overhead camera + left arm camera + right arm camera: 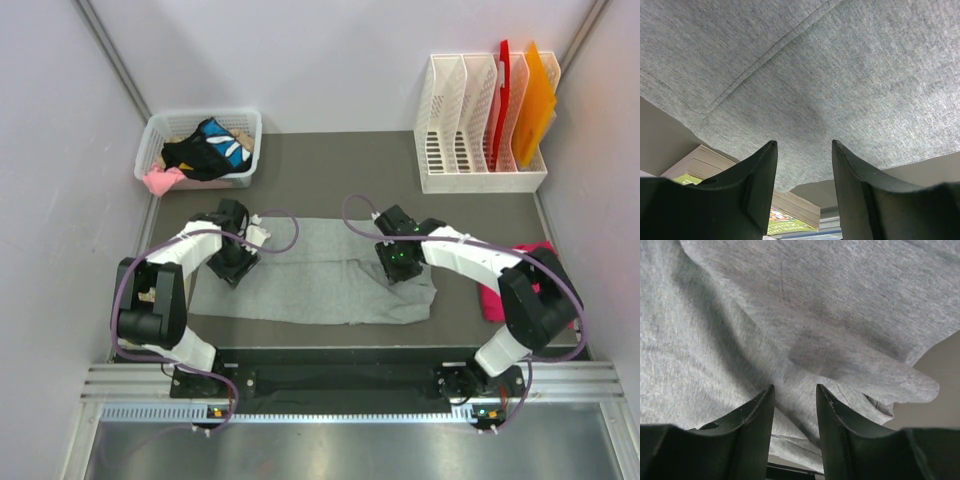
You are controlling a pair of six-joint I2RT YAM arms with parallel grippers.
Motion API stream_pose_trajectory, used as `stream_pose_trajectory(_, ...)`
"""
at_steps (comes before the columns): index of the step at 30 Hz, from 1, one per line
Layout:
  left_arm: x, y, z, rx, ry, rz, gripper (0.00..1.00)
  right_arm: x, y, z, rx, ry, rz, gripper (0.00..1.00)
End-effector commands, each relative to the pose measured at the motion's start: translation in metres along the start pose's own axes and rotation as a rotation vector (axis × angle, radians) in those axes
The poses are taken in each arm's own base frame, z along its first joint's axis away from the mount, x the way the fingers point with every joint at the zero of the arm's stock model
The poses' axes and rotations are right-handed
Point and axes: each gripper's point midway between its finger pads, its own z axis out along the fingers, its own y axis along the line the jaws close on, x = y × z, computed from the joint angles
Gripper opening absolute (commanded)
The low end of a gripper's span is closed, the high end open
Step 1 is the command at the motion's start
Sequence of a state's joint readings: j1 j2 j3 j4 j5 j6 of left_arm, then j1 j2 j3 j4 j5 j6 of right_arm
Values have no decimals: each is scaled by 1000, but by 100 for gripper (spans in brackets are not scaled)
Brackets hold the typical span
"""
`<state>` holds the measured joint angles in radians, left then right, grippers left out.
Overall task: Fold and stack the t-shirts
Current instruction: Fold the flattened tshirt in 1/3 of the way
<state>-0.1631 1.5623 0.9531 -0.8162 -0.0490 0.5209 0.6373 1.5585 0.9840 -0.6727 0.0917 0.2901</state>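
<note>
A large light grey t-shirt (320,275) lies spread flat across the middle of the dark table. My left gripper (235,262) hangs over its left end. In the left wrist view the left gripper (804,144) is open, nothing between its fingers, with the grey cloth (840,75) and a seam just beyond them. My right gripper (400,262) is over the shirt's right part. In the right wrist view it (795,388) stands open above rumpled grey folds (815,300), gripping nothing. A magenta-pink t-shirt (492,298) lies at the right, mostly hidden by the right arm.
A white basket (205,116) of mixed clothes stands at the back left. A white file rack (480,175) at the back right holds a red folder (503,80) and an orange folder (537,95). A cardboard box (790,220) shows past the shirt's edge by the left arm.
</note>
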Motion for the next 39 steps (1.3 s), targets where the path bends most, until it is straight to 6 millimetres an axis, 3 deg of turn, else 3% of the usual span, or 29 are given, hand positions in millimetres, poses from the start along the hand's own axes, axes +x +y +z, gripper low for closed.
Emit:
stream_pose_trajectory(1, -7, 3, -5, -8, -21, -2, 52, -41, -3, 1, 15, -87, 12, 39)
stream_pose_trajectory(15, -2, 3, -1, -13, -4, 7, 52, -101, -46, 22, 61, -135, 94, 38)
stream_pose_trajectory(27, -2, 4, -2, -13, -4, 6, 52, -145, -65, 34, 82, -162, 143, 37)
stream_pose_trajectory(29, -2, 4, -3, -13, -4, 6, 52, -150, -69, 28, 106, -167, 149, 36)
stream_pose_trajectory(32, -1, 3, -3, -11, -1, 4, 52, -165, -79, -6, 155, -237, 175, 37)
stream_pose_trajectory(33, -1, 3, -3, -12, -2, 4, 52, -172, -84, -28, 170, -288, 188, 38)
stream_pose_trajectory(36, 0, 3, -3, -14, -3, 6, 52, -164, -78, -56, 125, -304, 210, 39)
stream_pose_trajectory(38, 0, 3, -3, -13, -1, 6, 52, -148, -69, -60, 82, -273, 231, 39)
stream_pose_trajectory(39, 0, 2, -3, -9, -4, 4, 52, -132, -62, -59, 38, -243, 238, 39)
